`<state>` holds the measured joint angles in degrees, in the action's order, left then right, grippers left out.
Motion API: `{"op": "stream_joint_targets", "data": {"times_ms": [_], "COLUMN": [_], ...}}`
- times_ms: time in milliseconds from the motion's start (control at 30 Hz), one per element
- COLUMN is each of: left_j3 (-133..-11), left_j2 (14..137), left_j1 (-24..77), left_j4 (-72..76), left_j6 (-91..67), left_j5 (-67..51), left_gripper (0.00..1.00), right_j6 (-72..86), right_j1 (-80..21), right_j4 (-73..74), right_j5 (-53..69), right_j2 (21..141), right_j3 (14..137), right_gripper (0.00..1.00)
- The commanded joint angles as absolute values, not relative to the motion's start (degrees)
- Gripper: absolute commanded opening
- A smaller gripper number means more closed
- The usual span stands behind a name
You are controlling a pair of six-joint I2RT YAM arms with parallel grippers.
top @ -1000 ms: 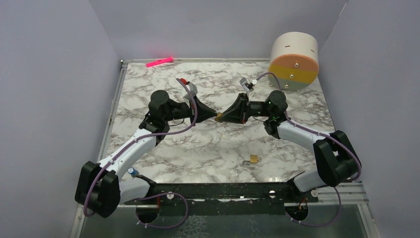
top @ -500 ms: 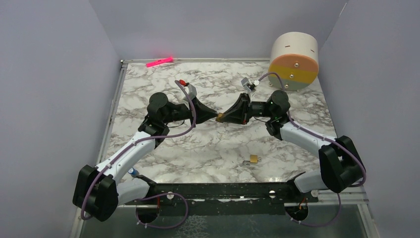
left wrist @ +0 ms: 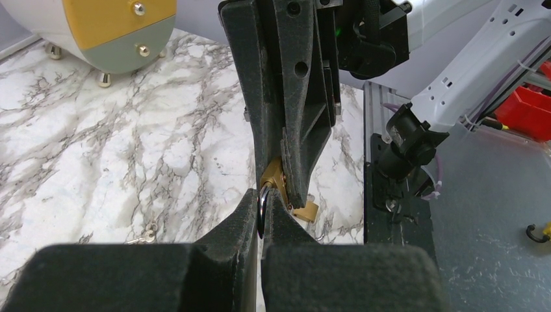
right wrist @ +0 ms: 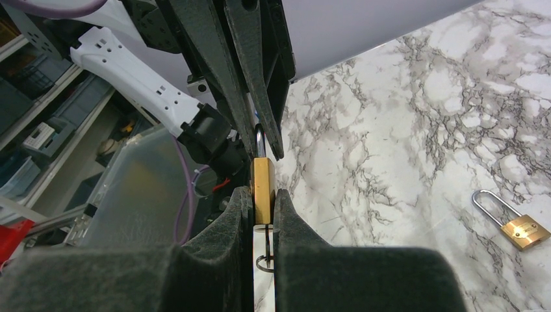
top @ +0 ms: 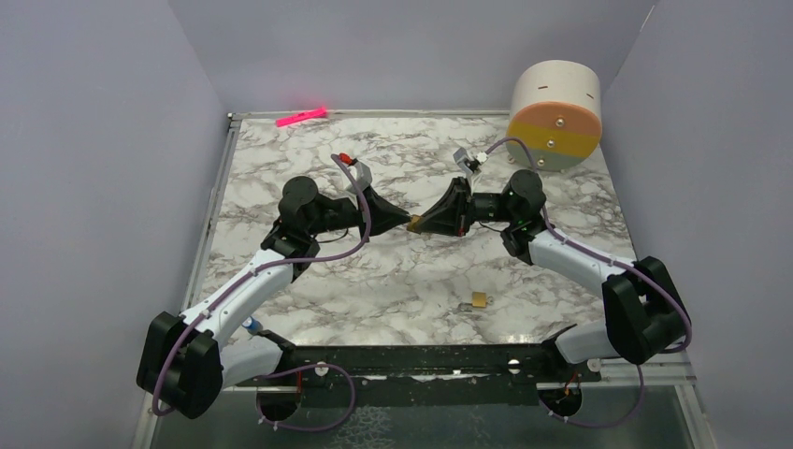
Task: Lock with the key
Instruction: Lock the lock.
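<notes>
The key [right wrist: 268, 242] is a thin silver sliver hanging out of the end of a brass padlock [right wrist: 262, 182]. It shows only in the right wrist view, in the slot between the right hand's fingers; how deep it sits in the lock cannot be told. The right hand [right wrist: 262, 195] is pressed together on the padlock's brass body. The left hand [left wrist: 261, 203], facing it tip to tip, pinches the padlock's silver shackle [left wrist: 260, 207]. The two hands meet above the middle of the marble bench [top: 393, 281]. A second padlock [top: 479, 300] lies on the bench nearer the arm bases. A banded cylinder [top: 555, 112] stands at the far right corner.
</notes>
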<state>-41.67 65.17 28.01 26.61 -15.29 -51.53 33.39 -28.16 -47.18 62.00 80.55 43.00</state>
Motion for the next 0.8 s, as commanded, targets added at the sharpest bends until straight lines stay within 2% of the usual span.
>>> {"op": "stream_joint_targets", "data": {"times_ms": [0, 767], "left_j3": [-40.5, -40.7], "left_j2": [66.3, 65.7], "left_j1": [32.8, 32.8], "left_j4": [23.5, 21.9], "left_j6": [-14.4, -13.0], "left_j5": [-55.7, -53.9], "left_gripper": [0.0, 0.0], "right_j6": [33.7, 34.2], "right_j1": [-31.3, -31.4], "right_j4": [-51.2, -51.7], "right_j5": [55.2, 55.7], "right_j2": [80.5, 81.4], "right_j3": [45.3, 45.2], "right_gripper": [0.01, 0.01]}}
